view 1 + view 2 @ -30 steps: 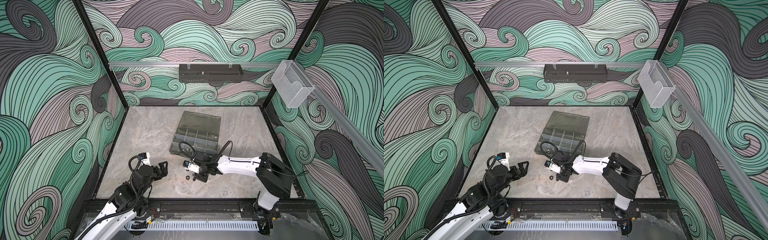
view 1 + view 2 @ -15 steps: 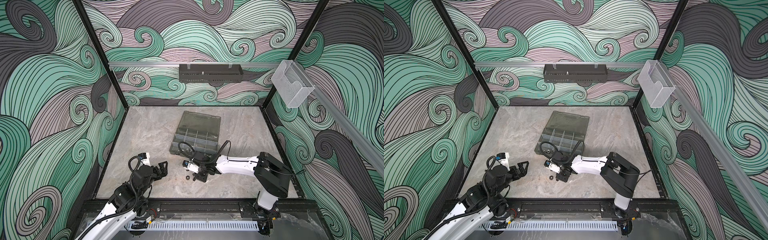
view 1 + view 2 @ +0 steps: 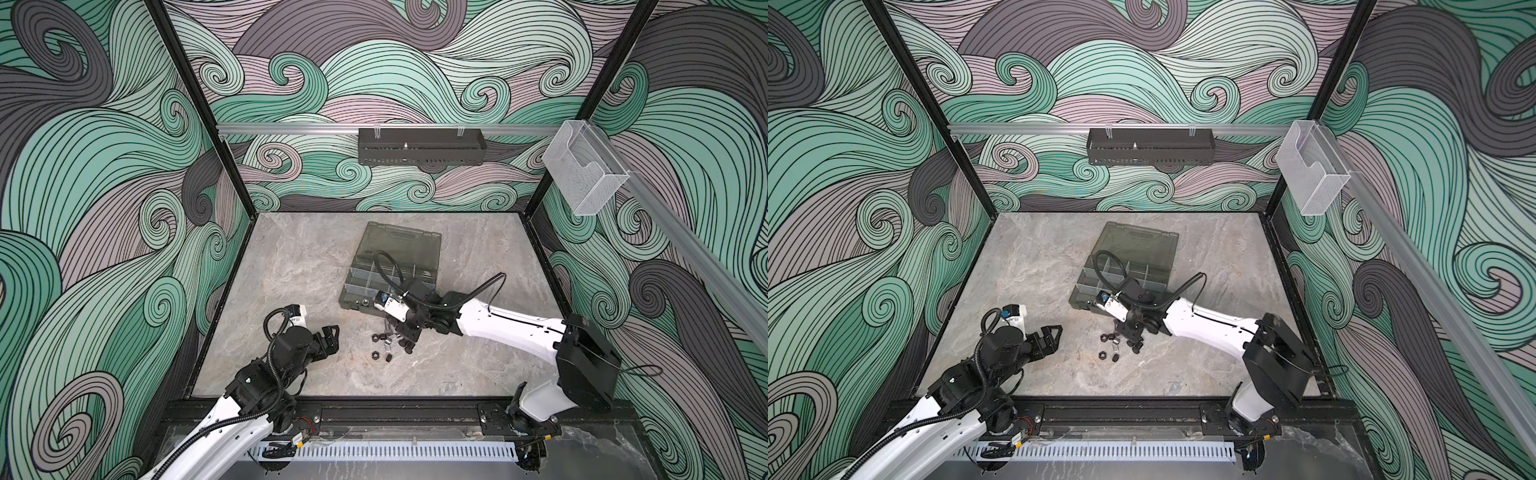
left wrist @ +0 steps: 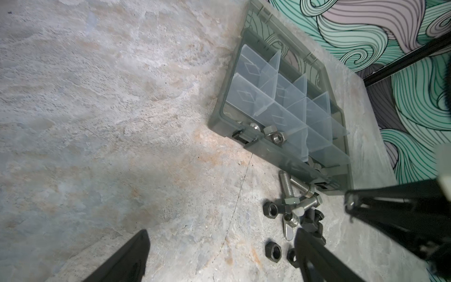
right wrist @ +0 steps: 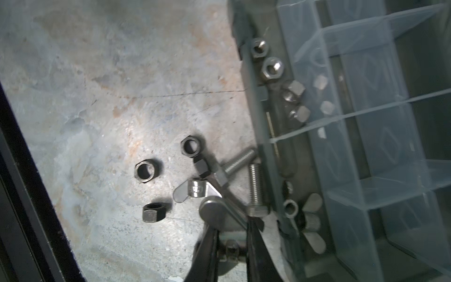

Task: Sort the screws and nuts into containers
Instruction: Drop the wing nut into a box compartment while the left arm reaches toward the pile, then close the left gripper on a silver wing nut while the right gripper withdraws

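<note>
Grip detail: my right jaws clench a silver winged nut (image 5: 212, 213) just beside the organiser case (image 3: 353, 301); my left jaws stand released above the surface (image 3: 291, 270).

Both top views: bright, even, diffuse overhead light, sharp all over. Grey marbled tabletop (image 3: 299, 266) (image 3: 1038, 257) has only soft, faint shadows under the arms. Wide-angle stretch at the edges; black metal frame posts (image 3: 199, 108) (image 3: 930, 108) splay outward.

Left wrist view: well lit, tabletop ahead of the jaws evenly exposed. Left gripper (image 4: 220, 234) is a soft dark blur close to the lens.

Right wrist view: dimmer, soft throughout, slight smear. Bright patch on the tabletop just ahead of the jaws; black hex nuts (image 5: 145, 170) there throw short dark shadows. Silver winged nut (image 5: 211, 212) between the right gripper (image 5: 229, 227) jaws is out of focus. Smoky grey translucent plastic organiser case (image 5: 253, 102) beside the jaws shows milky glare on its dividers.
</note>
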`<state>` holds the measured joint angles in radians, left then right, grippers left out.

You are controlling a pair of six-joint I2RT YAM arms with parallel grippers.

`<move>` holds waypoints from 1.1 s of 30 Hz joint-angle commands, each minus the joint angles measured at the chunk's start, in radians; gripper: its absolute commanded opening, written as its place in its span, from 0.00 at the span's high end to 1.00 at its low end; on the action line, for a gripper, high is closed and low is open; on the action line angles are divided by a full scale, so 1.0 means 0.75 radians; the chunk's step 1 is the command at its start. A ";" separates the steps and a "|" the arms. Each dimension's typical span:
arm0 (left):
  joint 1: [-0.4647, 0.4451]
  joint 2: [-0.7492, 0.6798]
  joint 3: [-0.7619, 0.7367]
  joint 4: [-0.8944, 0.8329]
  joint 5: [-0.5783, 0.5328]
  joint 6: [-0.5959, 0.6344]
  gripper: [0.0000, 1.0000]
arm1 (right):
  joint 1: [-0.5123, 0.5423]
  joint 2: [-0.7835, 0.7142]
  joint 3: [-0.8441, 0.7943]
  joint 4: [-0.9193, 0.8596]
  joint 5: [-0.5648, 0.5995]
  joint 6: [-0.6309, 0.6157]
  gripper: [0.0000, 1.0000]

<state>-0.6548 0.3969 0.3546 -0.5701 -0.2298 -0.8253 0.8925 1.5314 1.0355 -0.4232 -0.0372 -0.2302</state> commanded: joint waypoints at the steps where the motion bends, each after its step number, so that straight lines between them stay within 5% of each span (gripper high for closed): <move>1: 0.009 0.052 0.059 0.053 0.039 0.026 0.06 | -0.095 -0.030 0.019 -0.032 0.037 0.018 0.87; 10: 0.008 0.132 0.053 0.112 0.124 0.006 0.07 | -0.247 0.068 0.029 -0.046 0.069 0.058 0.86; 17: 0.007 0.230 0.054 0.134 0.252 0.000 0.11 | -0.258 0.107 0.033 -0.037 0.082 0.101 0.73; 24: -0.009 0.407 0.120 0.142 0.328 0.056 0.15 | -0.259 0.046 0.007 -0.036 0.088 0.131 0.59; 33: -0.135 0.786 0.330 0.132 0.323 0.208 0.19 | -0.269 -0.186 -0.103 -0.034 0.054 0.257 0.57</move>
<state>-0.7292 0.9272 0.5373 -0.4767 0.0067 -0.7315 0.6994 1.4380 0.9859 -0.4442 0.0162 -0.0902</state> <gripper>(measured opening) 0.812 0.434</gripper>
